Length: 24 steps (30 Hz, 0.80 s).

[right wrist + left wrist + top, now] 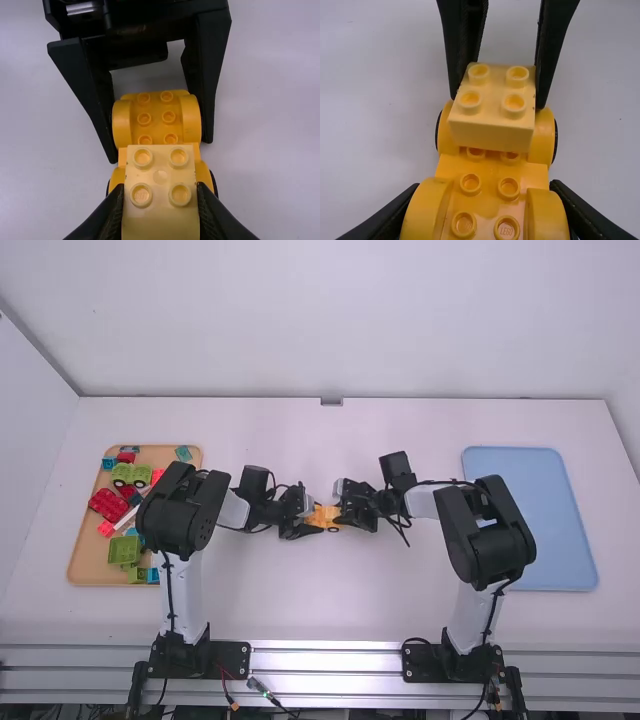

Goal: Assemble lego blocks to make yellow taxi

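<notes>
Over the table's middle in the high view, my left gripper (305, 524) and right gripper (347, 511) face each other at the orange-yellow car base (322, 517). The left wrist view has my left gripper (482, 220) shut across the fenders at one end of the studded base (487, 175). A pale yellow two-by-two block (491, 127) lies over the base's other end, studs up. In the right wrist view, my right gripper (161, 212) is shut on that block (160, 175). Whether the block is seated on the studs beneath I cannot tell.
A tan tray (88, 568) at the left holds several red, green and blue toy pieces, partly behind the left arm. At the right lies a blue tray (545, 520), partly behind the right arm. White table (300, 600) surrounds the grippers.
</notes>
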Available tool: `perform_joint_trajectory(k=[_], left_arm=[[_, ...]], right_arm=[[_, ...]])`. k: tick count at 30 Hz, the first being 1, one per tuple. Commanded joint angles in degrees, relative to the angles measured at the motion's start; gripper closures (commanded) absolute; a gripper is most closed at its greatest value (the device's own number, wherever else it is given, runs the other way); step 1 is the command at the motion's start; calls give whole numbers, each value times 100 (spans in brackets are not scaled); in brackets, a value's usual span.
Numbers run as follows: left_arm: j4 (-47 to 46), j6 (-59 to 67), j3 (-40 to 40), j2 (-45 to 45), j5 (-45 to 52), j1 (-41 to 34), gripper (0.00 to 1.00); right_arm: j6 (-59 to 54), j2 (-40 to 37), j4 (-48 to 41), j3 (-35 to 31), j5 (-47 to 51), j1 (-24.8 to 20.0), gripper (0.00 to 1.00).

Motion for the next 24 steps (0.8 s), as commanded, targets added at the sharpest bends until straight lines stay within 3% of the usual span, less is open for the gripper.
perform_joint_trajectory(k=[1, 12, 18, 24], left_arm=[[-101, -109, -37, 107, -212, -17, 50], [-103, -107, -39, 107, -210, -17, 50], [-103, -111, -39, 107, -210, -17, 50], [-103, -109, -39, 107, -210, -17, 50]], right_arm=[[37, 166, -17, -7, 238, 22, 100], [37, 166, 17, -7, 260, 83, 99], [37, 166, 4, -7, 236, 83, 91], [37, 166, 22, -4, 232, 83, 64]])
